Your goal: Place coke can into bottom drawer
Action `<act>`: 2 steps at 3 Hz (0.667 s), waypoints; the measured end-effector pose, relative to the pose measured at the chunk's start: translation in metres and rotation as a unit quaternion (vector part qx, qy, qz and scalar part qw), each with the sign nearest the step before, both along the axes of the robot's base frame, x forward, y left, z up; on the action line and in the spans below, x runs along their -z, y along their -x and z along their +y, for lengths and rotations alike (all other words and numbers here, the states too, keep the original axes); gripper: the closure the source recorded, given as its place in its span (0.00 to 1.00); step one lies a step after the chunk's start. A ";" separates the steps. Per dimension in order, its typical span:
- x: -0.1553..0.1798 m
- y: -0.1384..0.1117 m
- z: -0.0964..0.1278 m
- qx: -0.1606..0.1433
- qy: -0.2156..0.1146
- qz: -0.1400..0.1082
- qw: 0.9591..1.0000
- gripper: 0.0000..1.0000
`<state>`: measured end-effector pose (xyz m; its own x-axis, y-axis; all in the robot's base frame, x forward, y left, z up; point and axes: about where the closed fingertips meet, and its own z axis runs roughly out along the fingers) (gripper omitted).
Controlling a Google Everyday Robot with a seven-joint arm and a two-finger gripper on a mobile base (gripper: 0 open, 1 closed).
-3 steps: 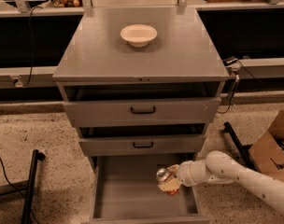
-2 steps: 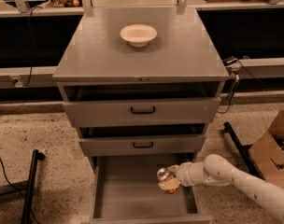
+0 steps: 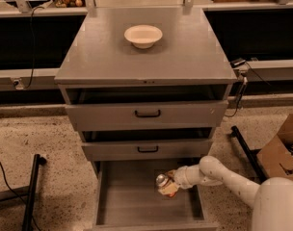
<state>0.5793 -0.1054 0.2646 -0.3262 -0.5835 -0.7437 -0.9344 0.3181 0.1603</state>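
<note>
Presently, the gripper (image 3: 171,184) sits inside the open bottom drawer (image 3: 132,201), toward its right side and nearer the back than the front. It is clenched on the can (image 3: 163,186), which is tilted with its silver end pointing up and to the left. I cannot tell whether the can touches the drawer floor or hangs just above it. The white arm (image 3: 219,174) reaches in from the lower right, crossing over the drawer's right wall.

The bottom drawer is pulled well out toward me, its grey inside showing. The two upper drawers (image 3: 146,114) are each out a little, with a dark gap above each front, and their black handles (image 3: 147,113) are untouched.

On the worktop (image 3: 113,61) a cream bowl (image 3: 143,35) stands upright, near the back and about centred, well apart from the can. A cardboard box (image 3: 281,150) lies on the speckled floor (image 3: 45,138) to the right of the cabinet.
</note>
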 end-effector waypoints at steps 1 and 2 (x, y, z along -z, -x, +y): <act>0.022 0.000 0.012 -0.047 0.008 0.001 0.999 0.82; 0.022 0.000 0.015 -0.049 0.006 0.002 0.999 0.59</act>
<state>0.5791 -0.0907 0.2422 -0.2692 -0.6225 -0.7348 -0.9608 0.2265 0.1601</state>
